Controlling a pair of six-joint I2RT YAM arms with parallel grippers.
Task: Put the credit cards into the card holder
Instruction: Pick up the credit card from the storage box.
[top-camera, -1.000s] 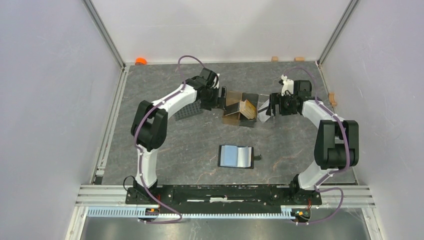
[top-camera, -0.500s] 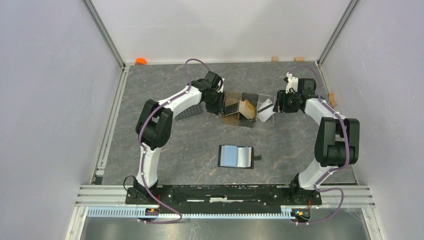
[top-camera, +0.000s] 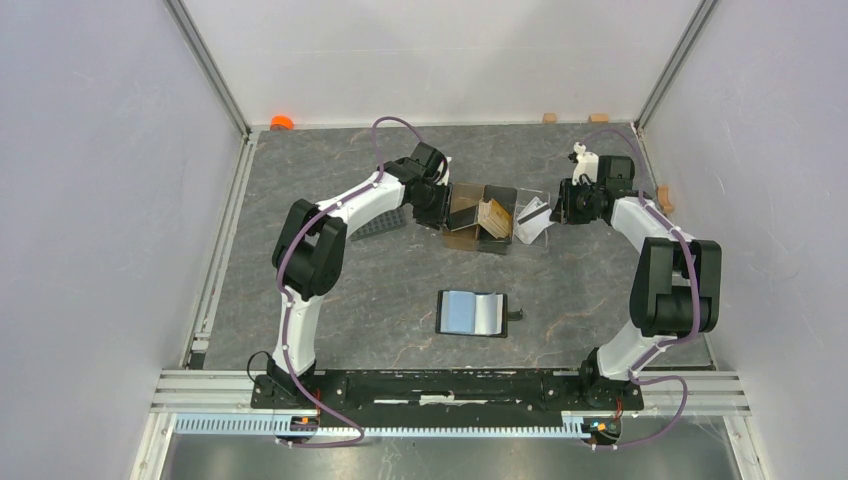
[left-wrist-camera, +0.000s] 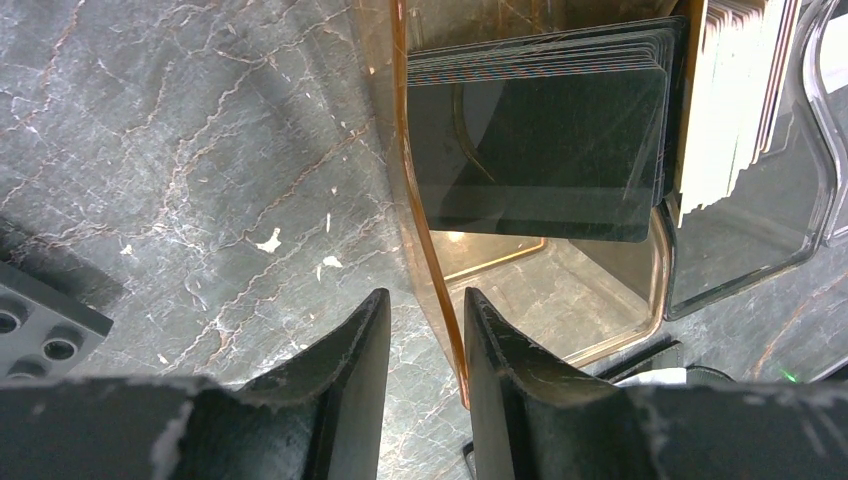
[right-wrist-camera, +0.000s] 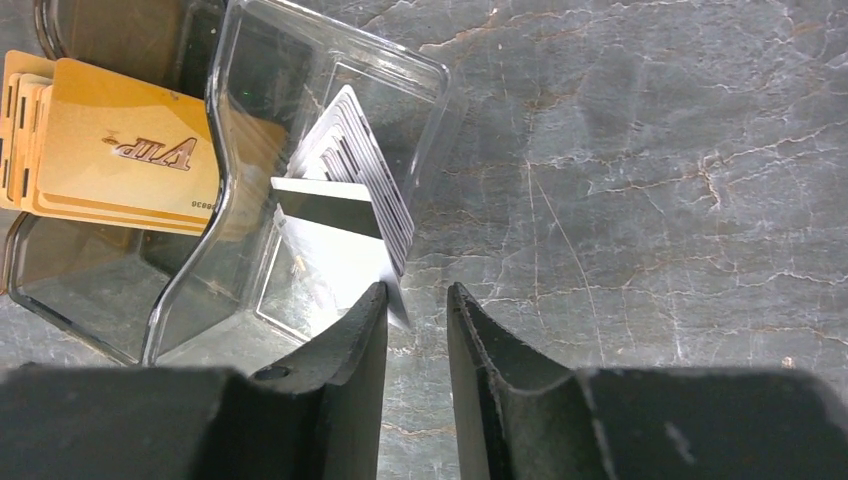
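Well, left gripper (left-wrist-camera: 427, 300): jaws drawn to a narrow gap, astride the near wall of the brown translucent box (left-wrist-camera: 600, 290). The amber rim runs between the fingers and lies against one of them, while bare table shows between the rim and the other, so the wall is not clamped.
Right gripper (right-wrist-camera: 415, 295): jaws likewise only a little apart, at the edge of the clear tray (right-wrist-camera: 330, 90). The lower corner of a whitish card (right-wrist-camera: 335, 255) with a dark stripe reaches into the gap, close to one finger. Whether that finger presses on it I cannot tell, and marble shows through the rest of the gap.
Brown translucent box: a stack of dark cards (left-wrist-camera: 540, 130) stands on edge in the compartment nearest the left gripper. Tan-orange cards (right-wrist-camera: 110, 150) printed "VIP" lean in the compartment beside the clear tray.
Clear tray: whitish striped cards lean together, the one with the dark stripe in front.
Card holder (top-camera: 473, 313): lies open on the middle of the table, pale blue-grey inside up, strap tab (top-camera: 515, 316) on its right, well apart from both grippers.
Black gridded mat (top-camera: 378, 222): lies beneath the left arm, beside the box.
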